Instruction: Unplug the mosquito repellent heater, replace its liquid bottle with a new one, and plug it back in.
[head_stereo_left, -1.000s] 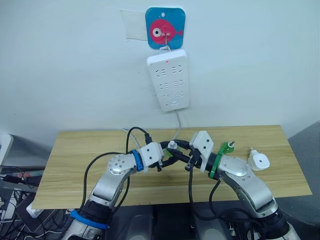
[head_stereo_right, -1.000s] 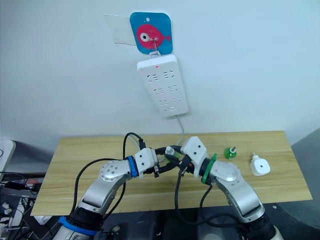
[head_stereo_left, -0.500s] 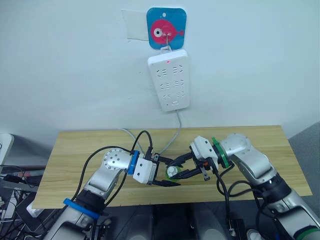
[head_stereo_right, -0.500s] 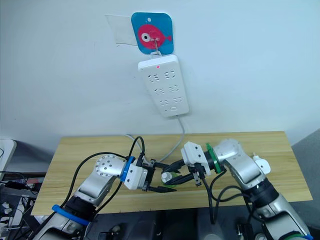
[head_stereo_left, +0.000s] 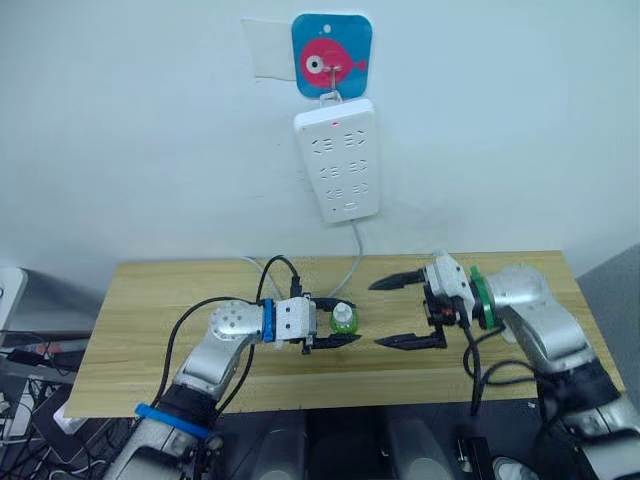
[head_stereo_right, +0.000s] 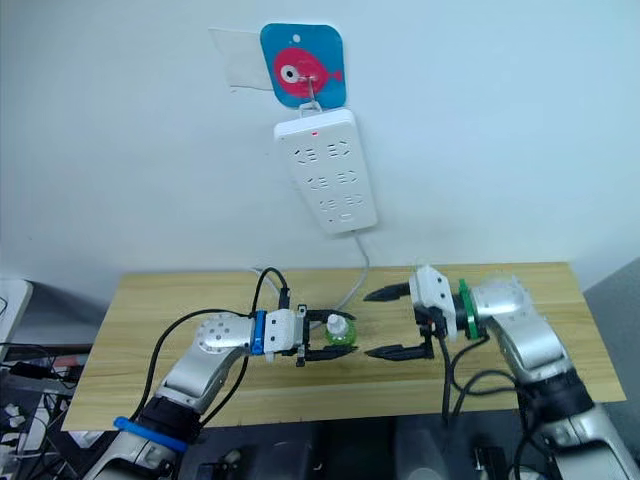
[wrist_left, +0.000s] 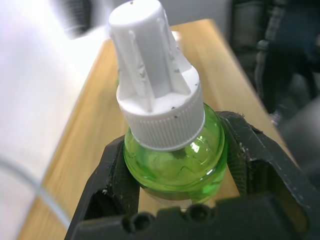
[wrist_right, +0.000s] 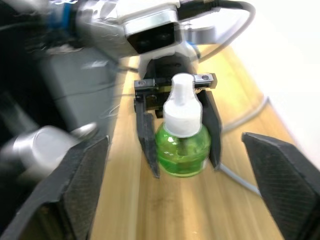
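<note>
A round green bottle (wrist_left: 172, 160) with a ribbed white cap stands upright above the wooden table (head_stereo_left: 160, 300), clamped between the black fingers of the left gripper (head_stereo_left: 338, 325). The right gripper (head_stereo_left: 400, 312) hangs just beside it, its two fingers spread wide and empty. Behind, one white power strip (head_stereo_left: 337, 158) hangs from a fish-print hook (head_stereo_left: 331, 55) on the pale wall, its cord (head_stereo_left: 352, 262) trailing to the table.

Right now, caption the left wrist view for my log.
Left gripper clamps the green liquid bottle, white cap up, above the wooden table.
</note>
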